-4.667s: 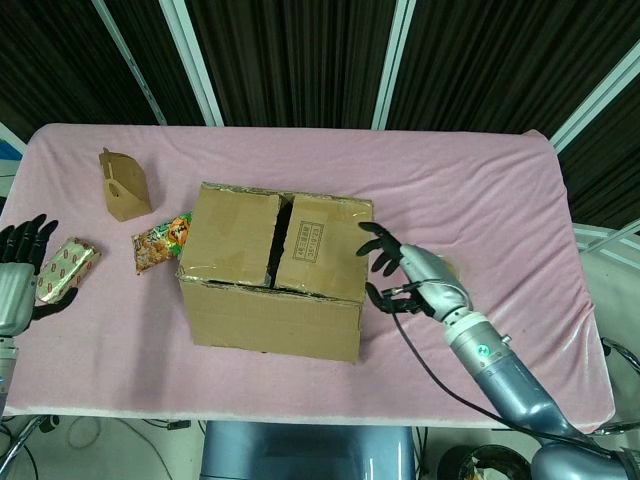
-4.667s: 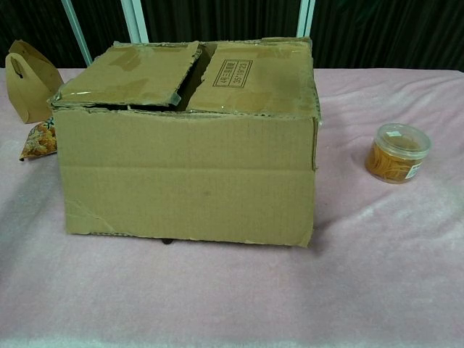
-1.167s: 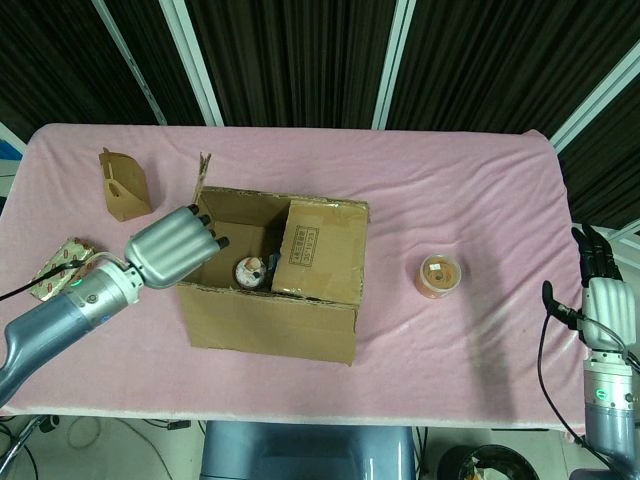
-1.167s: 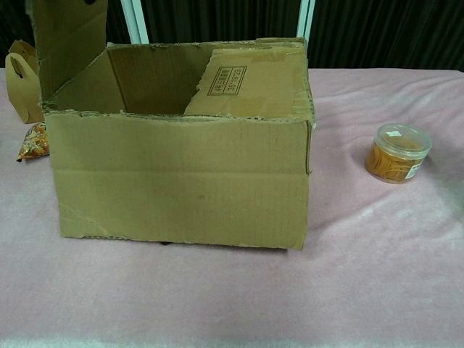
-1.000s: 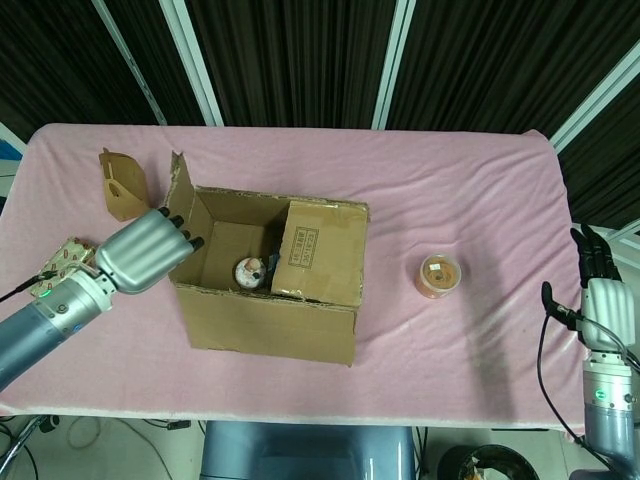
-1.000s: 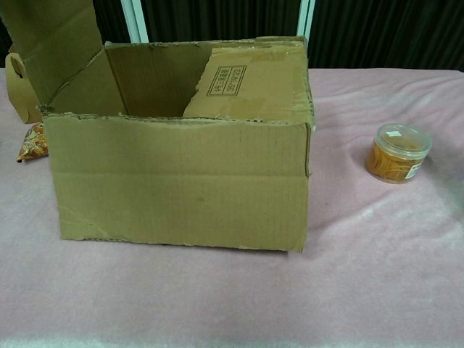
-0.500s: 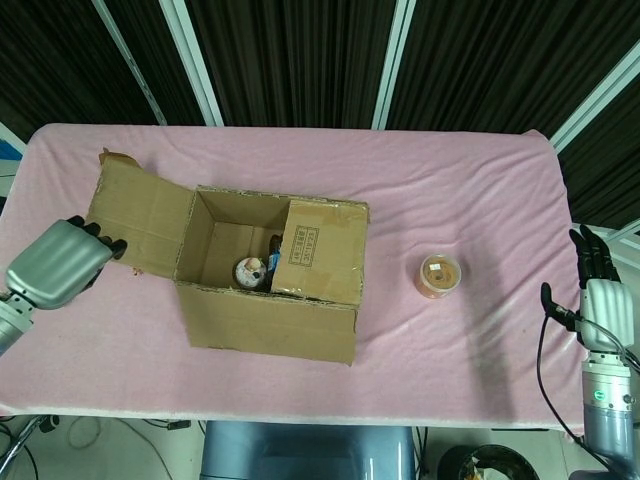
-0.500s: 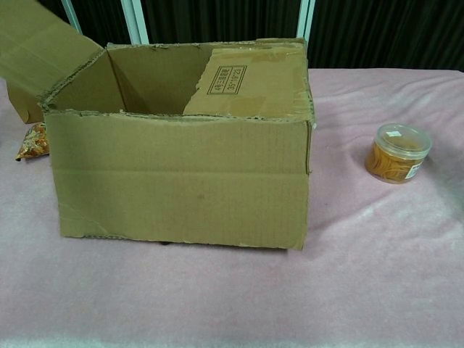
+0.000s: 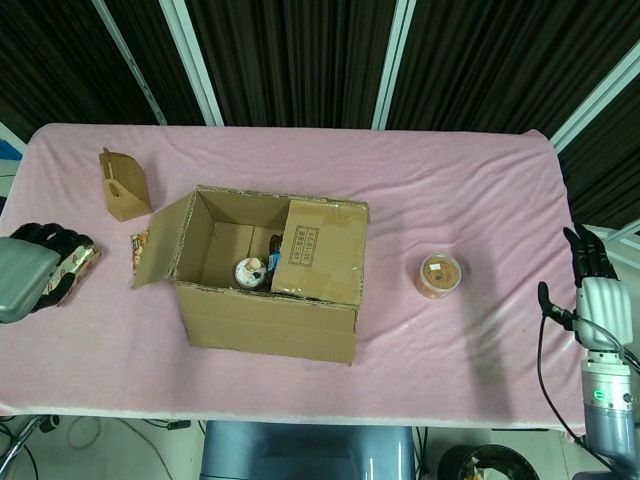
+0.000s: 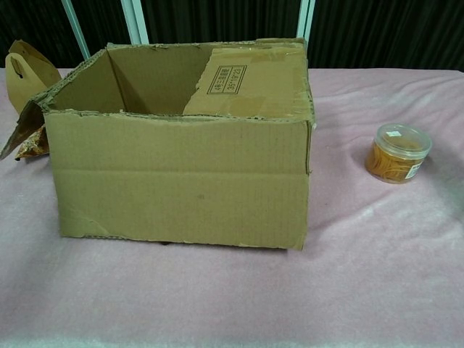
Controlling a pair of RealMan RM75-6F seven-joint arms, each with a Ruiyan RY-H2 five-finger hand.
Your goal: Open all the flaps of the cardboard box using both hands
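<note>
at the middle of the table (image 9: 480,190) the cardboard box (image 9: 262,318) sits about half opened: its left flap (image 9: 158,242) hangs outward, its right flap (image 9: 322,248) lies shut, while left hand (image 9: 28,272) and right hand (image 9: 596,290) wait well off either side, fingers apart, empty.

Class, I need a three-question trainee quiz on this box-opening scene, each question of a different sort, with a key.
1. True or false: the cardboard box has its flap on the robot's left side folded outward.
2. Which flap is not yet opened? A) printed flap B) the one on the robot's left
3. Fill in: the orange-filled jar stands on the ____ cloth.

Key: 1 true; 2 A; 3 pink. Neither the left hand nor the right hand touches the box.
</note>
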